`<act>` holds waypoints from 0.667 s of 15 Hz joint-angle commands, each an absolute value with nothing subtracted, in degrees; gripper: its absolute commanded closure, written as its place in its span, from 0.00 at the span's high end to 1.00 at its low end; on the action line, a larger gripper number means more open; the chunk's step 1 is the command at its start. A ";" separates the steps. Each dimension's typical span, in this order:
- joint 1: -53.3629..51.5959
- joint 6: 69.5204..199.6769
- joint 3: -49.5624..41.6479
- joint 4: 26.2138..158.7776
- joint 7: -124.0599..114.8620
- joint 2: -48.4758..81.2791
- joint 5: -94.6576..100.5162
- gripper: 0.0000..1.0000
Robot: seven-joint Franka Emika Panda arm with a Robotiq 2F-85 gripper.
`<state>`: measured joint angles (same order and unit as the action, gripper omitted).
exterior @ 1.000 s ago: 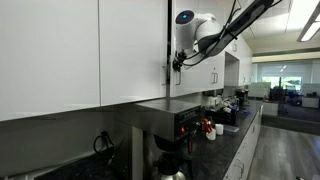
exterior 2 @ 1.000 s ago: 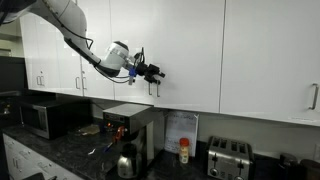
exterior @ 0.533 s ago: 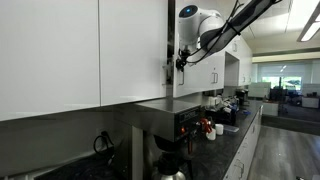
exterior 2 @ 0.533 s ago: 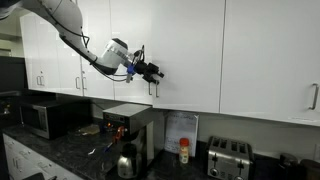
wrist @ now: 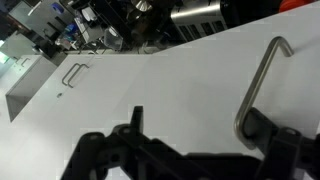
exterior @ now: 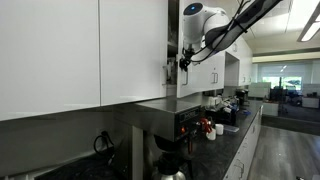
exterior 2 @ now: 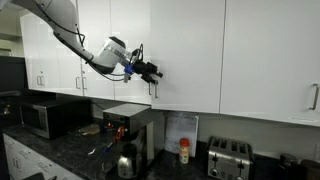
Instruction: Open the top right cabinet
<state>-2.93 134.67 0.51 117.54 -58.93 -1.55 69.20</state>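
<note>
The top right cabinet door (exterior 2: 186, 50) is a flat white front; it also shows edge-on in an exterior view (exterior: 135, 45). Its slim silver bar handle (exterior 2: 152, 86) runs along the door's left edge. A dark gap shows at the handle edge, so the door stands slightly ajar. My gripper (exterior 2: 152, 72) is at the handle in both exterior views (exterior: 181, 64). In the wrist view the gripper (wrist: 200, 128) is open, jaws wide apart. The handle's upper end (wrist: 246, 112) lies against the inside of one finger (wrist: 272, 126). The other finger (wrist: 136, 118) is free.
A twin white door (exterior 2: 115, 30) adjoins on the arm's side. Below stand a coffee machine (exterior 2: 128, 125), a microwave (exterior 2: 45, 118), a toaster (exterior 2: 228, 158) and a yellow bottle (exterior 2: 184, 151) on the dark counter (exterior 2: 60, 150). More cabinets and appliances run along the wall (exterior: 225, 100).
The gripper and wrist have moved out from the cabinet front with the handle. The dark gap at the door's handle edge has widened a little.
</note>
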 commanded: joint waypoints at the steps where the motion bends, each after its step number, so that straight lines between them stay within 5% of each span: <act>1: -0.39 132.38 -1.00 119.82 -56.41 -5.39 68.55 1.00; 10: 1.09 132.71 -2.38 123.84 -57.06 -9.12 68.31 1.00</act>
